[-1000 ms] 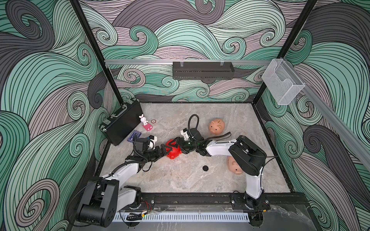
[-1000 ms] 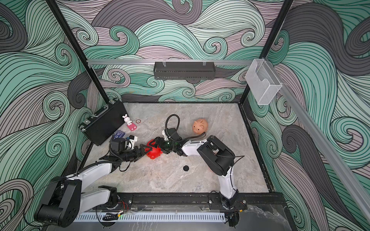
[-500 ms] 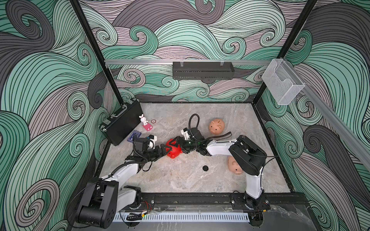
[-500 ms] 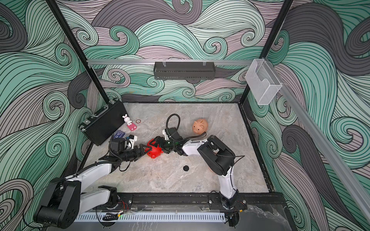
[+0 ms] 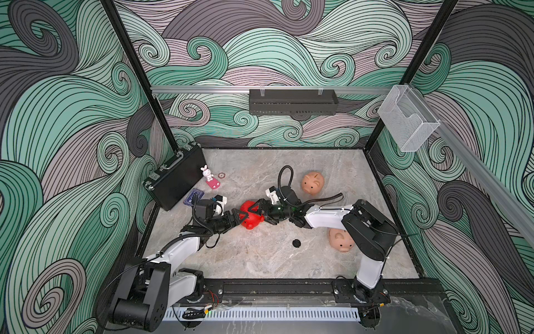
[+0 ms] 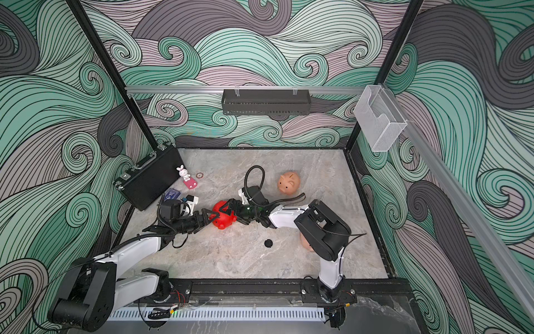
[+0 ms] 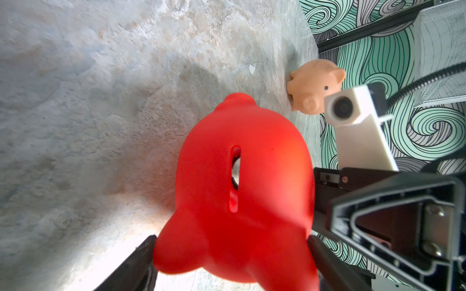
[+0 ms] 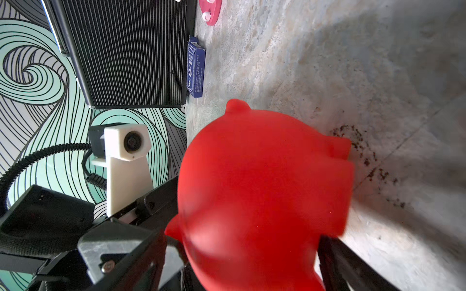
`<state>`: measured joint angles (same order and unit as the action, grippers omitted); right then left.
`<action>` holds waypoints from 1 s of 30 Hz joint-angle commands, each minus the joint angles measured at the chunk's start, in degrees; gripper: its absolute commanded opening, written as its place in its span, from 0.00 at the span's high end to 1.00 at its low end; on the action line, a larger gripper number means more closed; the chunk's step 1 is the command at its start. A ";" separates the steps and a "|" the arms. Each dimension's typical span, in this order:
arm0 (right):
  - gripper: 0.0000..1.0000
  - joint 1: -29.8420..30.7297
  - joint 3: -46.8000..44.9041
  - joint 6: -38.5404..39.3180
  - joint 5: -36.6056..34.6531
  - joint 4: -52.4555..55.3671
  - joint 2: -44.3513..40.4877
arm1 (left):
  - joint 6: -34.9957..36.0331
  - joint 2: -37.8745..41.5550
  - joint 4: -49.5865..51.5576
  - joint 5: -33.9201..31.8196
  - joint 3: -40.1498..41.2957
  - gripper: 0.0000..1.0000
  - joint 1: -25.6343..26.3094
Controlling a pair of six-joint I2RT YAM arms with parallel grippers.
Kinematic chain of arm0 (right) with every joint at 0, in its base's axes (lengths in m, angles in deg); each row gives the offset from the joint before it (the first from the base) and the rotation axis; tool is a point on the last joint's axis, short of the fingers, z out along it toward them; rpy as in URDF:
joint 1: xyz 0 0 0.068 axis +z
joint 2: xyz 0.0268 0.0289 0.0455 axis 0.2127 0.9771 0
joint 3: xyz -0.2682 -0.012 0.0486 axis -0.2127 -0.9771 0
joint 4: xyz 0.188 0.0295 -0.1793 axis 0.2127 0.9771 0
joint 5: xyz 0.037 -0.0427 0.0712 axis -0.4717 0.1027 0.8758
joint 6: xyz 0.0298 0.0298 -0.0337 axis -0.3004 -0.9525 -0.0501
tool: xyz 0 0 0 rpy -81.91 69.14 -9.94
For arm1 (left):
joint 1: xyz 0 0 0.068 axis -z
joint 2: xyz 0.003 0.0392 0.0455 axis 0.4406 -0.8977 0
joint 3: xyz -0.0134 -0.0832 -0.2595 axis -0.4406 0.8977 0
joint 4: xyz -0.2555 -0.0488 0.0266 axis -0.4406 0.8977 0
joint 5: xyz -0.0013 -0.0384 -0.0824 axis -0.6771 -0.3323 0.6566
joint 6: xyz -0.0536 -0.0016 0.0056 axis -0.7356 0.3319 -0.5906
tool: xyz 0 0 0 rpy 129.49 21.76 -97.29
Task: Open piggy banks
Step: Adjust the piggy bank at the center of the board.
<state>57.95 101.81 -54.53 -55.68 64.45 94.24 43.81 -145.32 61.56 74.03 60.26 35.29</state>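
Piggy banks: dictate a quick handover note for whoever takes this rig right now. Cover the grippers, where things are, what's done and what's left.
Left gripper: fingers closed on the red piggy bank at mid-table.
Right gripper: fingers straddle the same bank from the opposite side; grip unclear.
Far peach piggy bank: upright near the back, untouched.
Near peach piggy bank: by the right arm's elbow, partly hidden.
Done: a black plug lies loose on the table, so one bank is probably open; which one is unclear.
Left: the red bank's belly is out of sight; check every plug.
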 commanded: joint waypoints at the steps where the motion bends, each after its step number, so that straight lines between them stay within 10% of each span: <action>1: 0.08 -0.54 -1.26 3.57 -1.59 2.53 -4.77 | 0.69 0.98 5.15 -5.26 -0.26 0.16 0.25; 16: 0.07 -0.93 -5.82 22.72 -18.55 28.01 -26.07 | 1.24 6.15 15.81 -11.72 -3.18 0.18 2.25; 30: 0.07 -0.93 -9.98 27.75 -26.37 38.49 -36.66 | 3.69 3.69 35.64 -31.32 -17.37 0.19 14.40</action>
<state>57.25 92.59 -28.82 -79.18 99.88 59.00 45.60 -140.31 89.36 51.08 46.40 47.29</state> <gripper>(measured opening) 0.936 0.822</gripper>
